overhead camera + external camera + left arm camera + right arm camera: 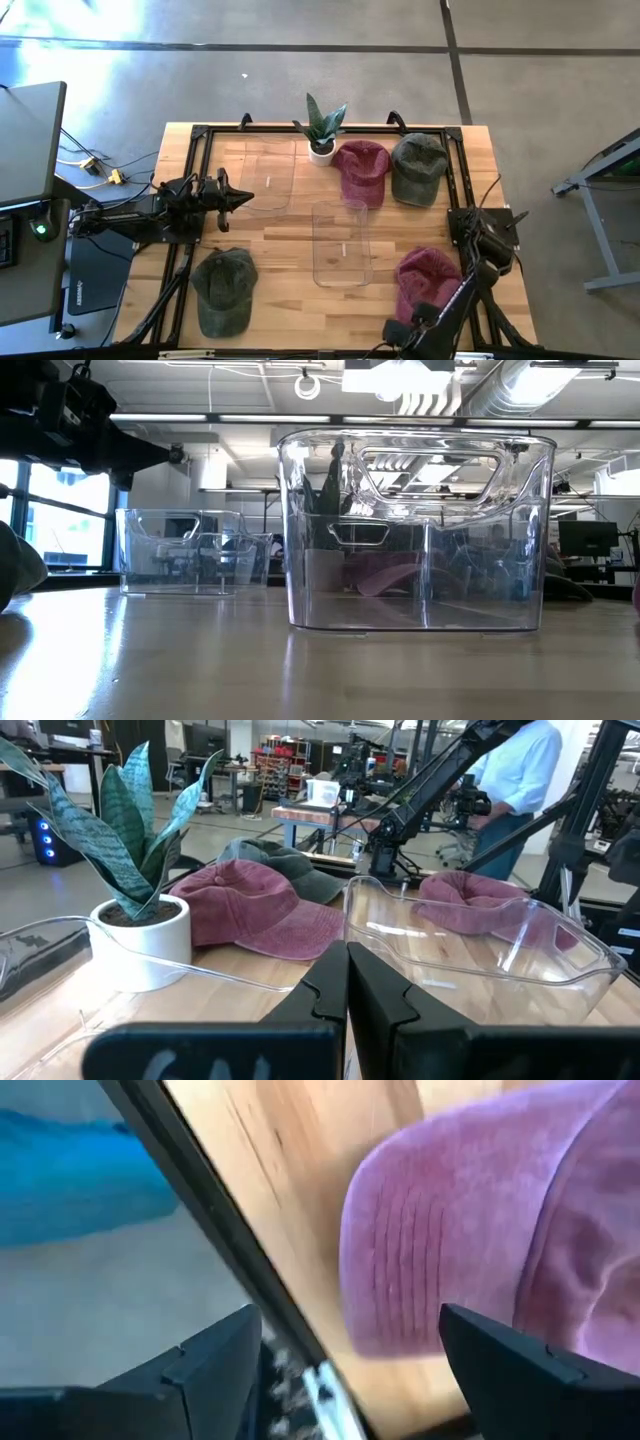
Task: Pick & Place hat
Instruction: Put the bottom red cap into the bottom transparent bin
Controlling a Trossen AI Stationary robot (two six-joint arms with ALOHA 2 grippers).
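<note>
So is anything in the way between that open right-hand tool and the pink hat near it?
Nothing visible. The right tool hangs open just over the brim of the pink hat, with only bare table between them.

Two clear bins (341, 243) (268, 172) are standing mid-table, blocking straight passage across, with bare wood lying open between them. A potted plant (321, 128) and two caps (362, 171) (419, 168) are crowding the far edge; the near-centre strip is staying clear.
</note>
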